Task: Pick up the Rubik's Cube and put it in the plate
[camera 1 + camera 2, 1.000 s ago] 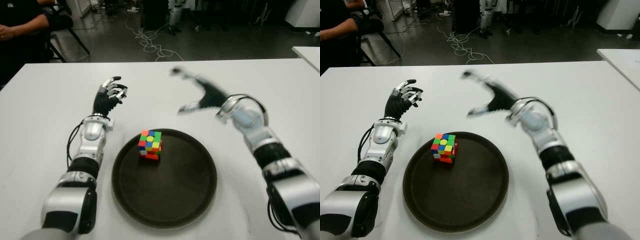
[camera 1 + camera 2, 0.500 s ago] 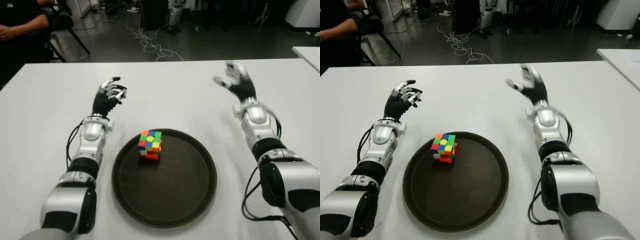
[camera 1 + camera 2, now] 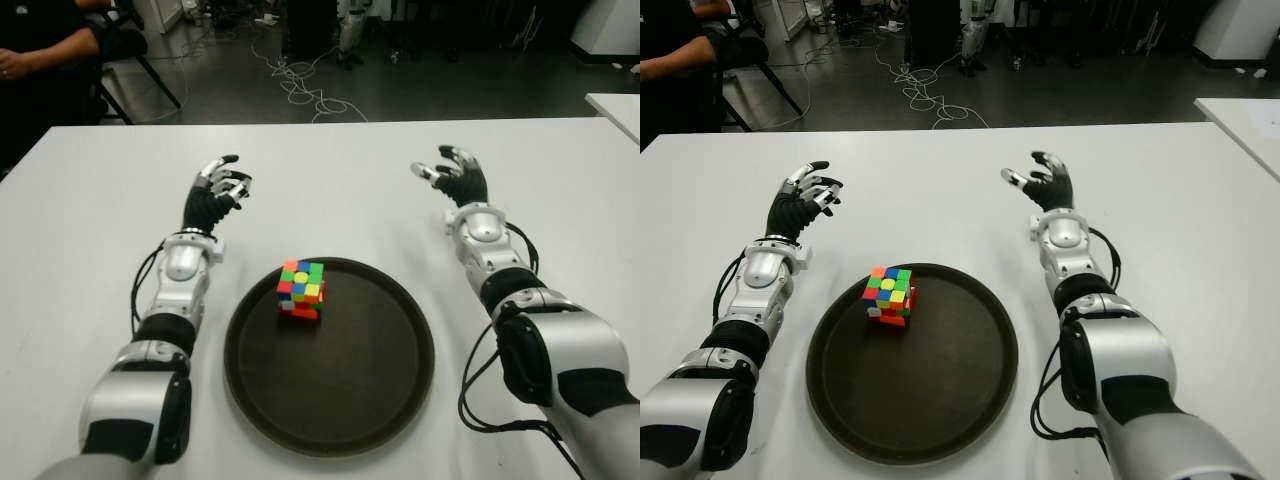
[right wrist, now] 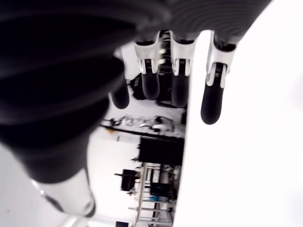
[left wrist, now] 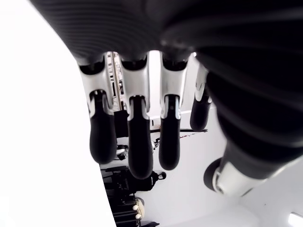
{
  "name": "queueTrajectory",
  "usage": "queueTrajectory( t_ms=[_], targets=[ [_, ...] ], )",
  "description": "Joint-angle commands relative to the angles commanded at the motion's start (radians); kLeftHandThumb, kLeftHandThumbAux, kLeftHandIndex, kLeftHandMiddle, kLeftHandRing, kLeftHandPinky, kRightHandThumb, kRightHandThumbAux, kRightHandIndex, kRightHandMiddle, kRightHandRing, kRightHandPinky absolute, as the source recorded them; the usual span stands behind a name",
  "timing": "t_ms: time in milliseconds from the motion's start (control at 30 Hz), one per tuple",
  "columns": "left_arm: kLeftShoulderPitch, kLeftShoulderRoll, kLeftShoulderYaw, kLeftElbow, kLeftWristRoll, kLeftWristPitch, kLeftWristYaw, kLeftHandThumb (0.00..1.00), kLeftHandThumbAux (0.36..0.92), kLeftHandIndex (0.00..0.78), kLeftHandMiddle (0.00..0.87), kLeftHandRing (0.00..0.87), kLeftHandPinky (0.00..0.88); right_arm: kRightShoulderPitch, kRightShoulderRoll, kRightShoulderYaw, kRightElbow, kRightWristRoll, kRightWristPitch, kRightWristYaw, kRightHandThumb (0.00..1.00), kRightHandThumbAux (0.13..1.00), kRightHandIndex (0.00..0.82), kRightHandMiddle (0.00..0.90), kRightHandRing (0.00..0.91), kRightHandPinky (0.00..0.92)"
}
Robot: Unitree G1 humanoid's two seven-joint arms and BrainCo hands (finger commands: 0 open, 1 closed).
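Observation:
The Rubik's Cube (image 3: 301,289) stands inside the round dark plate (image 3: 360,400), close to its far left rim, with no hand touching it. My right hand (image 3: 455,176) is over the white table beyond the plate's right side, fingers relaxed and empty. In the right wrist view its fingers (image 4: 175,71) hang loose with nothing between them. My left hand (image 3: 218,188) is beyond the plate's left side, also empty. The left wrist view shows its fingers (image 5: 135,137) spread and holding nothing.
The white table (image 3: 330,170) stretches wide around the plate. A seated person (image 3: 45,50) is at the far left corner. Cables (image 3: 300,85) lie on the dark floor behind the table, and a second white table's corner (image 3: 615,105) shows at the right.
My right hand has swung away from above the plate to the right and settled at the far right side, palm facing inward. The cube, the plate and the left hand have not moved.

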Motion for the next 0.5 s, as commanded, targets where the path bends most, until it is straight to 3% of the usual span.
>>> queueTrajectory(
  t_ms=[500],
  targets=[
    [0.000,-0.002,0.002,0.002,0.001,-0.001,0.000,0.309,0.679,0.216,0.390,0.472,0.540,0.021,-0.002,0.052,-0.004,-0.091,-0.060,-0.046,0.291,0.680,0.329,0.398,0.437,0.456]
  ],
)
